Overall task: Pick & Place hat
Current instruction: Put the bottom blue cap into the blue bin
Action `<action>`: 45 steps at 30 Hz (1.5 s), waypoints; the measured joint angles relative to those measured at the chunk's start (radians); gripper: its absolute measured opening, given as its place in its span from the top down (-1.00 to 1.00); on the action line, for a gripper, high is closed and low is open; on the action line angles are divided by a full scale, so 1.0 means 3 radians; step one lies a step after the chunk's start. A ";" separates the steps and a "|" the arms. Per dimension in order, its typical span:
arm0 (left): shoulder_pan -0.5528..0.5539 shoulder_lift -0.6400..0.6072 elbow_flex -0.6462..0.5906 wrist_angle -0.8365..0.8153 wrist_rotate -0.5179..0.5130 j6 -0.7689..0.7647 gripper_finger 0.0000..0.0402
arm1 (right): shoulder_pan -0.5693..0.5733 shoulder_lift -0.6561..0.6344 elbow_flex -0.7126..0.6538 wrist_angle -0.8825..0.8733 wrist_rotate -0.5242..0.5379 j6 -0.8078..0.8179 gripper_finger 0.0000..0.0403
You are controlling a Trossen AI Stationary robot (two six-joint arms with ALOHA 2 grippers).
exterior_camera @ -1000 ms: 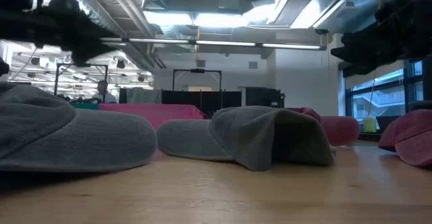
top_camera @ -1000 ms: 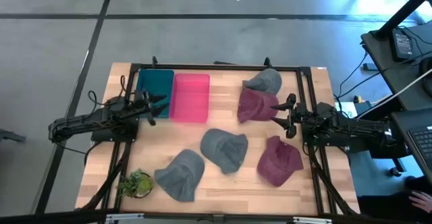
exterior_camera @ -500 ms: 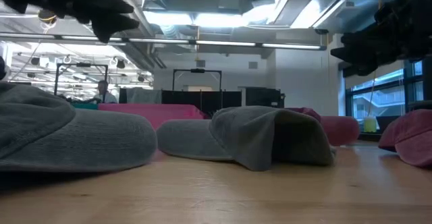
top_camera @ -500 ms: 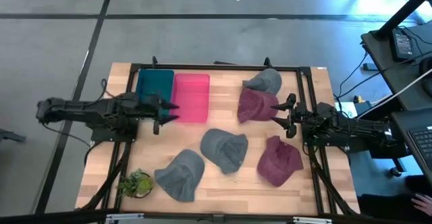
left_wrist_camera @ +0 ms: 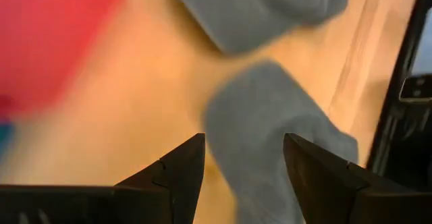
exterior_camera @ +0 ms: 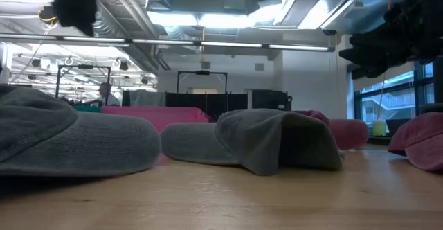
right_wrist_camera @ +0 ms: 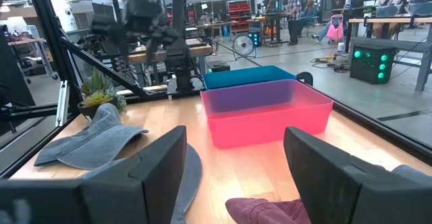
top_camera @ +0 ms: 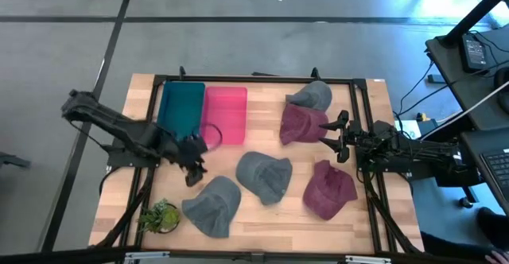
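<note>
Five hats [top_camera: 263, 176], wood table [top_camera: 262, 220], lab bkgd

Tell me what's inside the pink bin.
The pink bin looks empty: the high view shows only its bare pink floor, no hat. The right wrist view shows its side wall but not its floor.

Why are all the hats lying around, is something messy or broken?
Nothing looks broken. Five soft caps lie scattered on the wooden table, none in the pink plastic bin or teal plastic bin. The left hand, open, hovers near one grey cloth cap.
</note>
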 joint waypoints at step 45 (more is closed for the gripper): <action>-0.0214 0.1622 0.0436 -0.0207 0.1239 -0.0039 0.97 | 0.0000 0.0000 0.0000 -0.0002 -0.0001 -0.0160 -0.23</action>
